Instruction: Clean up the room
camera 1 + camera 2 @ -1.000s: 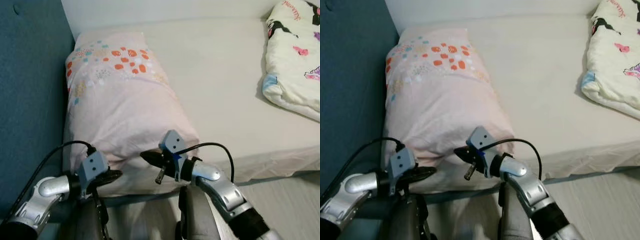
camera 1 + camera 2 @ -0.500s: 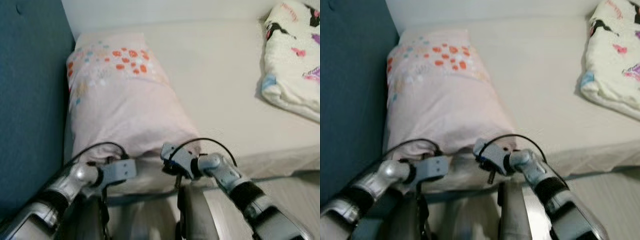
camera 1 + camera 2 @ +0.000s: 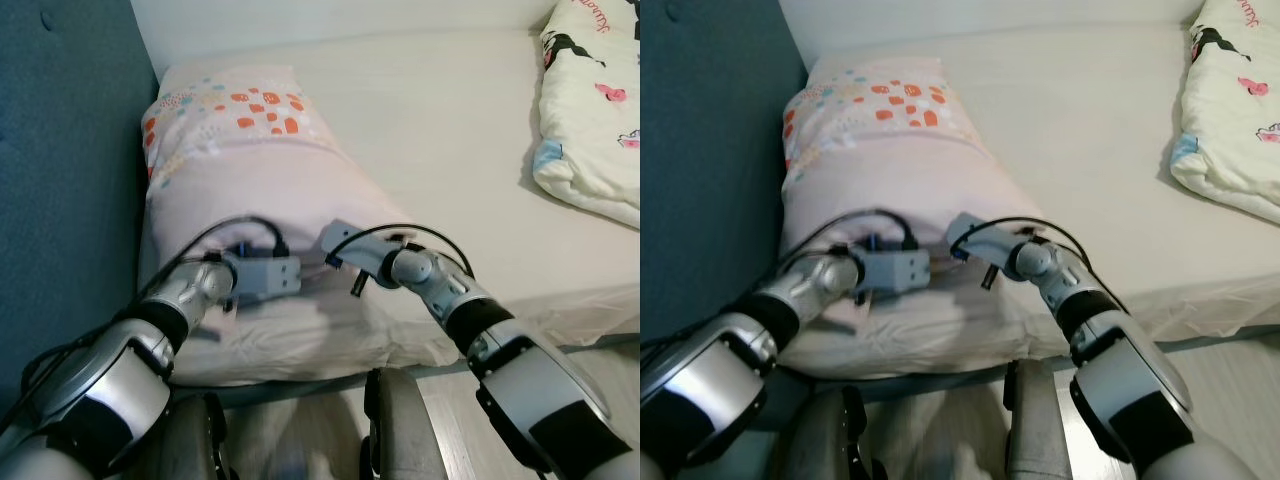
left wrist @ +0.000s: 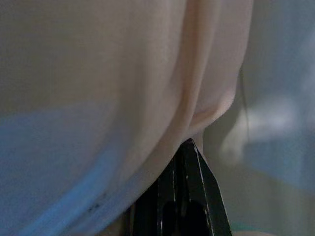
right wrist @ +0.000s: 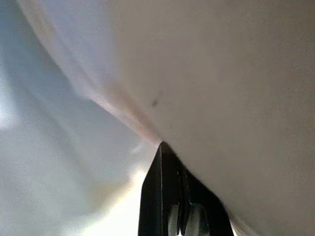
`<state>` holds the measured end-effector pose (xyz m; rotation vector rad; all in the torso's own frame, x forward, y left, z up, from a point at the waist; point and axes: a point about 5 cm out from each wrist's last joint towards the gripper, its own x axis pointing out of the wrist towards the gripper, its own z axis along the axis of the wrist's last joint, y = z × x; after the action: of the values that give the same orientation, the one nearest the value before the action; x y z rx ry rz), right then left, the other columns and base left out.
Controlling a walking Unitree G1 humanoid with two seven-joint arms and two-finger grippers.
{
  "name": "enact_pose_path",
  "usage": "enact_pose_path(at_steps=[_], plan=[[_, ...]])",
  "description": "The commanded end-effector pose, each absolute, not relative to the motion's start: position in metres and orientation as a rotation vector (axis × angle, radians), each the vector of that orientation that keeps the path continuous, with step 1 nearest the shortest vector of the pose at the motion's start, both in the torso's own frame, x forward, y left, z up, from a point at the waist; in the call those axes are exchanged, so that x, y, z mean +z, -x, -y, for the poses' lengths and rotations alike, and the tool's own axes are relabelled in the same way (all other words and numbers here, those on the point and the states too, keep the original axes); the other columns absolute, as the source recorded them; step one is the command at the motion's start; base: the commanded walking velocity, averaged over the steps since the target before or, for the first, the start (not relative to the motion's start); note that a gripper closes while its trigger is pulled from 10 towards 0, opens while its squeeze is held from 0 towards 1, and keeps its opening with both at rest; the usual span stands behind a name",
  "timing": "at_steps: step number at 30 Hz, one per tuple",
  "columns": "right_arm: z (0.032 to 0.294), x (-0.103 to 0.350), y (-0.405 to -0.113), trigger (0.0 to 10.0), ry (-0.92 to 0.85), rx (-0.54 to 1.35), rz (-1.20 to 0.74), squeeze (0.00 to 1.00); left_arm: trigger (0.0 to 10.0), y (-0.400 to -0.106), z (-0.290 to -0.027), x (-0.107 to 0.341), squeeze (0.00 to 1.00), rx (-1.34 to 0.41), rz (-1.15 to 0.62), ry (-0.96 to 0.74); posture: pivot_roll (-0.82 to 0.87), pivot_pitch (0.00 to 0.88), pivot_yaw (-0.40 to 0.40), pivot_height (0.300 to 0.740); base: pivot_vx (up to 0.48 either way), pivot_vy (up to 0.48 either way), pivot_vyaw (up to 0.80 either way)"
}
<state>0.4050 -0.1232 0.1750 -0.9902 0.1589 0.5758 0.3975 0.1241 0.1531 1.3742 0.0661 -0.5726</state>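
A pink pillow (image 3: 262,170) with orange and teal dots lies lengthwise at the left side of the bed, along the blue headboard. Both arms reach onto its near end. My left gripper (image 3: 300,272) pinches the pillow's near edge from the left, and my right gripper (image 3: 325,262) meets it from the right, a short way apart. In the left wrist view the black fingers (image 4: 183,187) are together with a fold of pink fabric running from their tip. In the right wrist view the fingers (image 5: 165,191) are likewise together at a crease of the pillow (image 5: 221,73).
The cream mattress (image 3: 440,130) stretches to the right of the pillow. A bunched white blanket with cartoon prints (image 3: 595,110) lies at the far right. The blue padded headboard (image 3: 65,150) walls the left side. My legs (image 3: 395,430) stand against the bed's edge.
Both arms have moved forward from the bed's edge onto the pillow's near end, and the fingers now hold its near edge. The camera has shifted slightly.
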Motion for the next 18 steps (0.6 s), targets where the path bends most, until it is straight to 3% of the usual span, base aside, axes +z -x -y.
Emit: enact_pose_path(at_steps=[1,11,18], plan=[[0.134,0.176,-0.408,10.0,1.093,0.496,-0.150,0.00,0.0,-0.401,-0.125,0.156,0.00,-0.500,-0.048,-1.445,-0.09,0.359,0.002,0.570,0.000,0.000,0.00],[0.157,0.212,-0.420,10.0,1.257,0.138,-0.004,0.00,0.0,-0.415,-0.114,0.200,0.00,-0.235,0.165,-1.489,-0.09,0.357,0.009,0.570,0.000,0.000,0.00],[0.159,0.223,-0.422,10.0,1.265,0.084,0.028,0.00,0.0,-0.418,-0.118,0.212,0.00,-0.144,0.207,-1.474,-0.10,0.355,0.008,0.570,0.000,0.000,0.00]])
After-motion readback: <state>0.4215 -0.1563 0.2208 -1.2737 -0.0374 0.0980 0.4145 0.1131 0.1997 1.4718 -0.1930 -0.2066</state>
